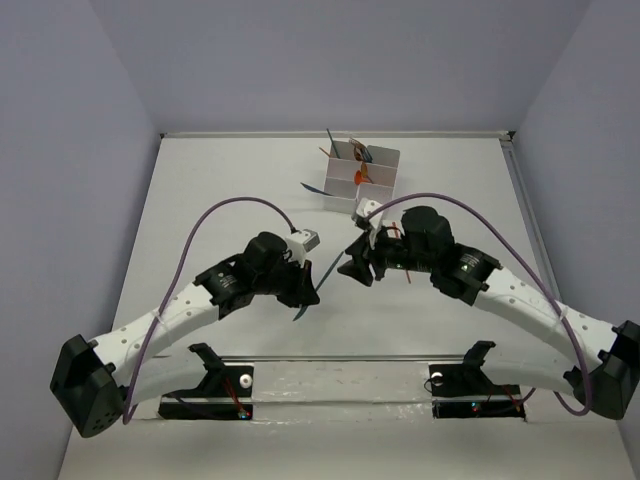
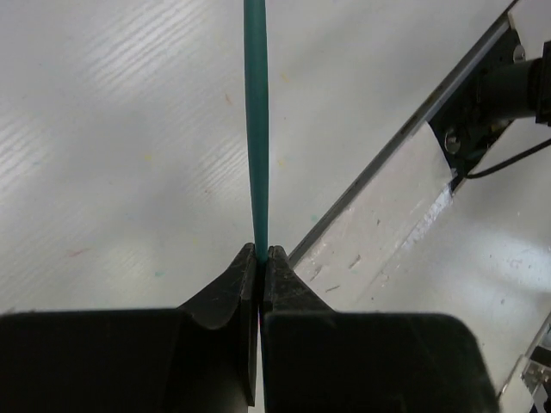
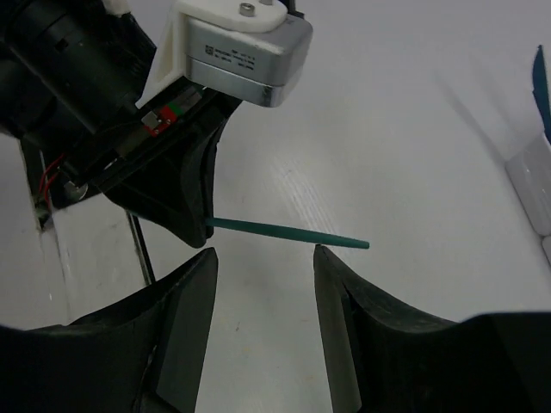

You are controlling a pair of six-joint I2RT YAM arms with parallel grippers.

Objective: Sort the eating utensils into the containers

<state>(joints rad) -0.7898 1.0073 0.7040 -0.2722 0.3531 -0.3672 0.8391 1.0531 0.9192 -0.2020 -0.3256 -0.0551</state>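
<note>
Utensil away from container [image 2: 256,129]: teal, unpatterned.
Container [image 1: 345,186]: white.
Utensil inside container [image 1: 362,175]: orange.
Cables [image 1: 240,201]: purple.
Table [image 1: 200,180]: white; faint streaks are seen.

Containers [image 1: 360,170]: far centre of surface [image 1: 220,170] | loose utensil [image 1: 313,187]: on surface, before containers, towards the right | left pincer [image 2: 260,255], right pincer [image 3: 263,258]: side by side, before containers | held utensil [image 2: 256,129]: between left pincer's jaws

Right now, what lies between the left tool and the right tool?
Only the teal utensil: the left tool pinches it, and its free end crosses before the open right tool, as the right wrist view shows.
</note>
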